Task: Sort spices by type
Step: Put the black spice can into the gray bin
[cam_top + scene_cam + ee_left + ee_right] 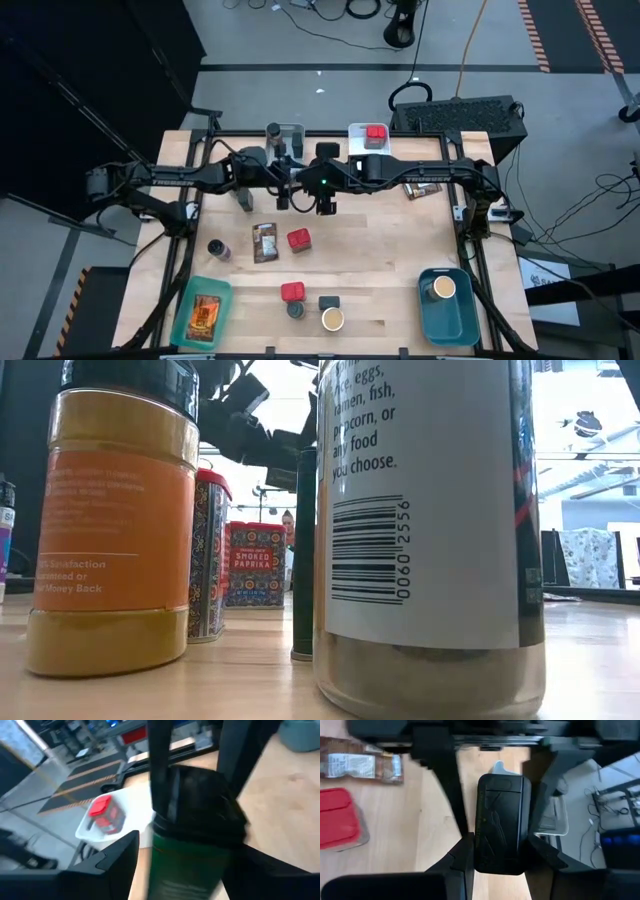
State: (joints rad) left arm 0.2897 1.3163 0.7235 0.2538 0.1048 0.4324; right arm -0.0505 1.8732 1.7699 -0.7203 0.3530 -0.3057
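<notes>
At the table's near-left corner a teal bin [186, 300] holds one brown-orange packet [204, 314]. At the near-right corner a blue bin [447, 322] holds a tan-topped jar [444, 288]. Between them, along the near edge, four spices stand loose in a tight cluster: a second tan-topped jar [333, 319], a small dark jar [296, 309], a dark square-lidded container [329, 302] and a red tin [292, 291].

Farther in, toward the left edge, a lone dark jar [218, 249] stands by itself. Near the table's middle a loose packet [265, 242] lies flat, with another red tin [299, 239] just beside it.

Beyond these both arms meet above the middle of the table. The right gripper [501, 845] is clamped on the black lid of a green jar [500, 805], a finger pressed to each side. The left gripper [187, 845] brackets the same jar with its fingers spread – a gap shows between one finger and the jar.

Under the right arm, toward the right edge, lies a third packet [420, 190].

At the far edge a grey bin [292, 131] holds a dark-capped jar [274, 130] – beside it a white bin [358, 140] holds a red-lidded tin [375, 132].
</notes>
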